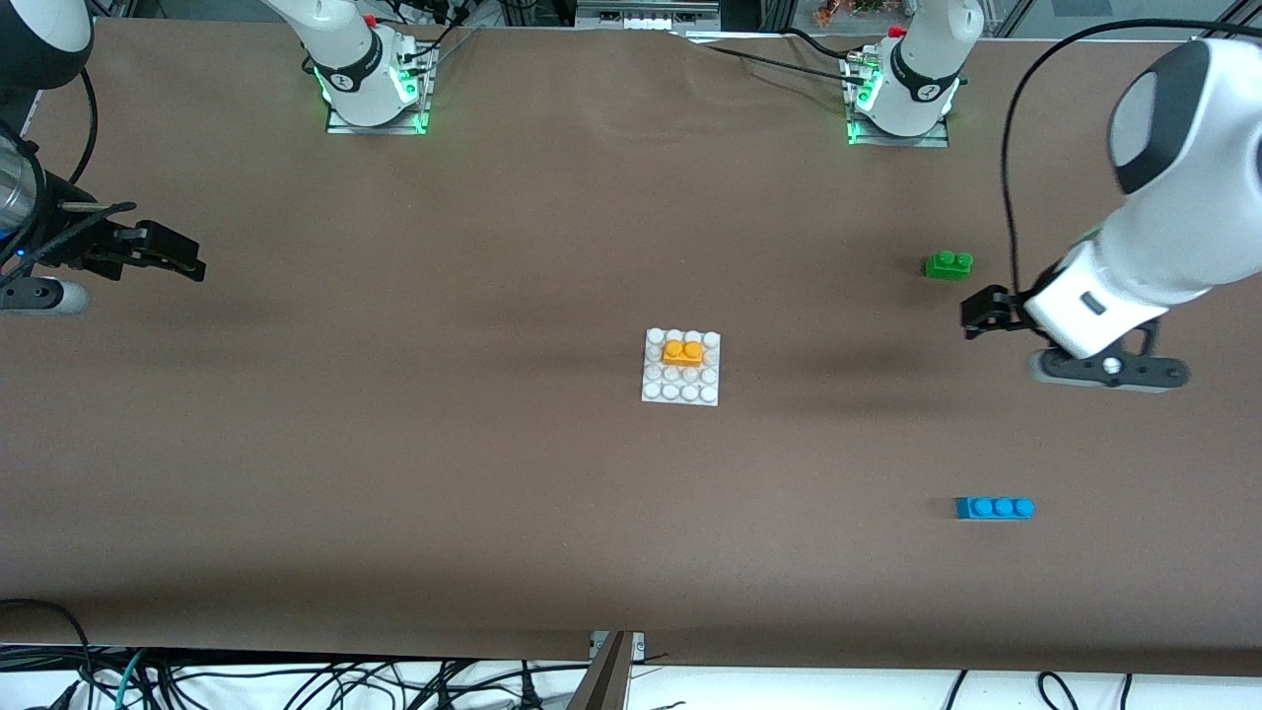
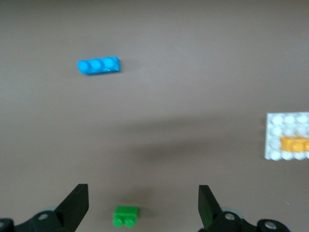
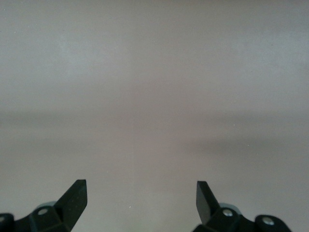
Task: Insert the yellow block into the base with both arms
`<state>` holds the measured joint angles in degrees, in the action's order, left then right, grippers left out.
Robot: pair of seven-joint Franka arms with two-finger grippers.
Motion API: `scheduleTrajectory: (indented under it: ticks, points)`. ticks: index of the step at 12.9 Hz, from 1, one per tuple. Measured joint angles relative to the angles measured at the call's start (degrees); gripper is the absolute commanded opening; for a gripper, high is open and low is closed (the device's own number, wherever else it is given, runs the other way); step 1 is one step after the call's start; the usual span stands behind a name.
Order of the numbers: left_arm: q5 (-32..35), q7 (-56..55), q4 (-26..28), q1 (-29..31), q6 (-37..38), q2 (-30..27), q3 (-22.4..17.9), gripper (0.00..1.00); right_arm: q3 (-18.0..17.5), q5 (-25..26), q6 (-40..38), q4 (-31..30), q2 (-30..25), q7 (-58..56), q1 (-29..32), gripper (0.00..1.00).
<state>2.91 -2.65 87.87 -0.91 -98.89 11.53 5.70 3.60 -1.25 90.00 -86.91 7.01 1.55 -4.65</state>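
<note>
Sitting on the base [image 1: 680, 390], the yellow block [image 1: 682, 352] looks inserted, with left gripper [image 1: 982, 314] and right gripper [image 1: 177, 258] both wide open, empty, well apart from it

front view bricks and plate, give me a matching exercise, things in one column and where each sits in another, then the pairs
Things:
1. small orange-yellow plastic two-stud brick
2. small green plastic two-stud brick
3. longer blue plastic three-stud brick
4. flat square white plastic studded plate

Places:
A. nearest the front camera, toward the left arm's end of the table
B. mid-table, flat on the brown cover
C. on the white plate's studs
D. toward the left arm's end, farther from the front camera than the blue brick

Pairs: 1-C, 2-D, 3-A, 4-B
</note>
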Motion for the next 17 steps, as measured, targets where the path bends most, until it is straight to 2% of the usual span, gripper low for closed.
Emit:
scheduleTrajectory:
  ticks: [2,4,9,17]
  points:
    - [-0.32,0.96,8.46,0.14,-3.76,-6.02,-1.90,1.00,0.00,0.00,0.00,0.00,0.00,0.00,0.00,1.00]
    - [-0.32,0.96,12.69,0.12,-3.07,-9.64,-1.98,1.00,0.00,0.00,0.00,0.00,0.00,0.00,0.00,1.00]
    - [-1.10,0.96,13.14,-0.46,-0.50,-10.75,-1.96,1.00,0.00,0.00,0.00,-0.01,0.00,0.00,0.00,1.00]
    - [-2.51,3.19,13.05,-0.69,-2.18,-10.80,-3.39,1.00,0.00,0.00,0.00,0.00,0.00,0.00,0.00,1.00]
